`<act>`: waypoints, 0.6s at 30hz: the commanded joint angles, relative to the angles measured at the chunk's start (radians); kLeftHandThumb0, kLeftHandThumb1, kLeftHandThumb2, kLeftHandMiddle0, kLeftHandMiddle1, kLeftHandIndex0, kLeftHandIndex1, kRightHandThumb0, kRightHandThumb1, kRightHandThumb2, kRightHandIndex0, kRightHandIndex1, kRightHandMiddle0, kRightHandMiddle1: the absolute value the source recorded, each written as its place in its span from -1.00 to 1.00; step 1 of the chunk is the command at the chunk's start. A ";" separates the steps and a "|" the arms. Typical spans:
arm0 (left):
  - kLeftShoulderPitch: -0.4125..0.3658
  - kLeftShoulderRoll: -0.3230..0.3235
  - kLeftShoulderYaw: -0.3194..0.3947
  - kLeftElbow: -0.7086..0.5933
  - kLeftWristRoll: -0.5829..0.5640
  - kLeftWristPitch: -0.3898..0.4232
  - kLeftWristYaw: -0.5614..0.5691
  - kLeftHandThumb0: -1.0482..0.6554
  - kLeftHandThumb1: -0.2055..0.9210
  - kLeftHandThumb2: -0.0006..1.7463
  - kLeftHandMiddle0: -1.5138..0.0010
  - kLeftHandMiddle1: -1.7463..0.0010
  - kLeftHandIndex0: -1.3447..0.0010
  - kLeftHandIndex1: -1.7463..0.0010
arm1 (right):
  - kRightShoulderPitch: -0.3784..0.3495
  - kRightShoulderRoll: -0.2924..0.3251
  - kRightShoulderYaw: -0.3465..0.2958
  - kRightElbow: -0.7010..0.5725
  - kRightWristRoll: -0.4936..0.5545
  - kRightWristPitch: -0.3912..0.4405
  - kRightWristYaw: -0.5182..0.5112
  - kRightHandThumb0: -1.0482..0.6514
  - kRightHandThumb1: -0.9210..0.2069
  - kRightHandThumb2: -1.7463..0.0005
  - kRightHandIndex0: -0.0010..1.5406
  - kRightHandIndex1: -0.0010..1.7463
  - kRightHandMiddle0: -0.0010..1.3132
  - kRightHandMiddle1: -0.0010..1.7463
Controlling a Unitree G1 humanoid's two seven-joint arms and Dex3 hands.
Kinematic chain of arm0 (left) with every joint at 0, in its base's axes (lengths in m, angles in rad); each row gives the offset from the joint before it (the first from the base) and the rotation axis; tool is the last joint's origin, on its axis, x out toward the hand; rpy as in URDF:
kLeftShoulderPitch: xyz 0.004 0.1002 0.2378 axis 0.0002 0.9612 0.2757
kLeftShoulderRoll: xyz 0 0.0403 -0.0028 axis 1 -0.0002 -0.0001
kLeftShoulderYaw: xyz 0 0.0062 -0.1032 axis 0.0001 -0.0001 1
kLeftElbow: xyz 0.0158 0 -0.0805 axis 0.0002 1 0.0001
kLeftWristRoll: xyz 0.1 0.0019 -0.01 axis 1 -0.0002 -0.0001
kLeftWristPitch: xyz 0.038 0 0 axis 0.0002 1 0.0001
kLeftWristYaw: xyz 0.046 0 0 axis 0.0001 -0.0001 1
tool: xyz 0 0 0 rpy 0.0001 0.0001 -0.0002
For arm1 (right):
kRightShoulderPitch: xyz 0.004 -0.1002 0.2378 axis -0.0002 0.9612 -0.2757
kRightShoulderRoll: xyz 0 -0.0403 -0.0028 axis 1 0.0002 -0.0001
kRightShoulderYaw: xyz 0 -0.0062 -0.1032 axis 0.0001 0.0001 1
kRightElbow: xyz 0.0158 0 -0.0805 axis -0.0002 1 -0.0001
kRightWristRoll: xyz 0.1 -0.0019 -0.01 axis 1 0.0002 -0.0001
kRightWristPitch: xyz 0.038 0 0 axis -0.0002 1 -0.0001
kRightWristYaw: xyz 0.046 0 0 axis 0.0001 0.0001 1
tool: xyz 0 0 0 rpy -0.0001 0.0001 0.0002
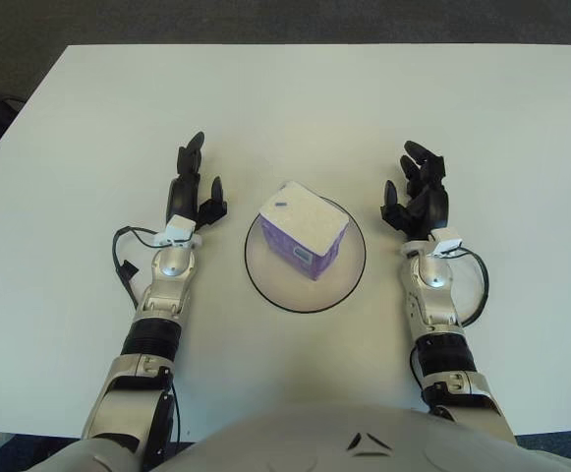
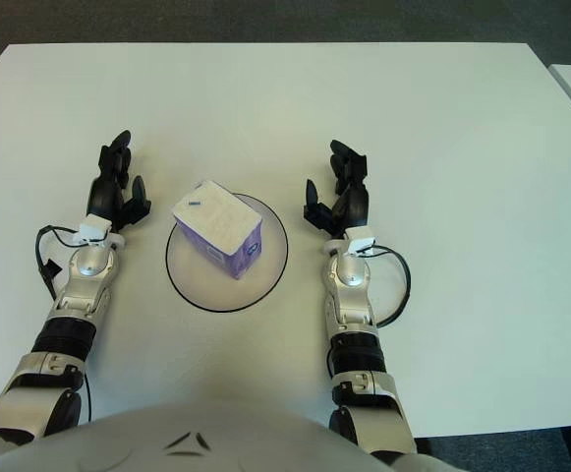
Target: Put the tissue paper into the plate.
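A purple and white tissue paper pack (image 1: 305, 232) sits inside the round white plate (image 1: 280, 290) with a dark rim, at the middle of the table. My right hand (image 1: 419, 192) is just right of the plate, a short gap away, its fingers spread and holding nothing. My left hand (image 1: 193, 188) shows to the left of the plate, fingers extended and holding nothing. In the right eye view the same pack (image 2: 218, 227) lies tilted across the plate (image 2: 197, 290).
The white table (image 1: 295, 98) stretches far beyond the plate. A black cable (image 1: 124, 258) loops beside the left wrist, and another cable (image 1: 477, 290) loops beside the right wrist. Dark floor shows past the table's far edge.
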 commanded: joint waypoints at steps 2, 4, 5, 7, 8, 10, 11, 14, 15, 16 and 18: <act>0.152 -0.047 -0.029 0.080 0.020 0.000 0.003 -0.71 1.00 0.03 0.74 0.95 1.00 0.47 | 0.023 -0.009 -0.006 0.068 -0.016 0.015 -0.018 -0.29 -0.52 0.05 -0.76 -0.34 -1.00 -0.02; 0.155 -0.047 -0.030 0.077 0.018 -0.002 0.000 -0.70 1.00 0.03 0.73 0.95 1.00 0.47 | 0.021 -0.008 -0.005 0.076 -0.020 0.013 -0.024 -0.29 -0.54 0.05 -0.76 -0.34 -1.00 -0.01; 0.155 -0.048 -0.030 0.075 0.018 -0.002 -0.001 -0.70 1.00 0.03 0.73 0.95 1.00 0.47 | 0.020 -0.008 -0.005 0.079 -0.022 0.013 -0.026 -0.29 -0.54 0.05 -0.76 -0.34 -1.00 -0.01; 0.157 -0.048 -0.032 0.070 0.018 -0.001 -0.002 -0.70 1.00 0.03 0.73 0.95 1.00 0.48 | 0.018 -0.008 -0.004 0.086 -0.026 0.012 -0.030 -0.30 -0.55 0.06 -0.76 -0.35 -1.00 -0.01; 0.158 -0.048 -0.032 0.069 0.018 0.000 -0.002 -0.70 1.00 0.03 0.73 0.95 1.00 0.48 | 0.018 -0.008 -0.004 0.088 -0.026 0.011 -0.032 -0.30 -0.55 0.06 -0.76 -0.35 -1.00 -0.01; 0.164 -0.048 -0.035 0.057 0.019 0.002 -0.004 -0.70 1.00 0.03 0.74 0.95 1.00 0.48 | 0.019 -0.008 -0.002 0.087 -0.028 0.016 -0.033 -0.31 -0.58 0.07 -0.76 -0.36 -1.00 -0.01; 0.166 -0.048 -0.036 0.052 0.019 0.004 -0.005 -0.70 1.00 0.03 0.74 0.95 1.00 0.48 | 0.021 -0.008 -0.001 0.086 -0.028 0.017 -0.034 -0.31 -0.58 0.08 -0.76 -0.36 -1.00 -0.01; 0.174 -0.048 -0.039 0.038 0.018 0.010 -0.007 -0.69 1.00 0.03 0.74 0.96 1.00 0.49 | 0.023 -0.007 0.001 0.086 -0.027 0.021 -0.033 -0.32 -0.61 0.10 -0.76 -0.36 -1.00 0.00; 0.176 -0.048 -0.040 0.034 0.018 0.012 -0.008 -0.69 1.00 0.03 0.74 0.96 1.00 0.48 | 0.024 -0.007 0.001 0.087 -0.027 0.022 -0.034 -0.33 -0.61 0.10 -0.75 -0.36 -1.00 0.00; 0.181 -0.048 -0.041 0.025 0.017 0.016 -0.009 -0.69 1.00 0.03 0.74 0.96 1.00 0.48 | 0.025 -0.007 0.002 0.085 -0.026 0.023 -0.033 -0.33 -0.62 0.10 -0.75 -0.37 -1.00 0.00; 0.195 -0.050 -0.044 0.001 0.013 0.027 -0.014 -0.69 1.00 0.03 0.73 0.96 1.00 0.46 | 0.028 -0.006 0.003 0.082 -0.025 0.027 -0.033 -0.33 -0.62 0.11 -0.75 -0.37 -1.00 0.00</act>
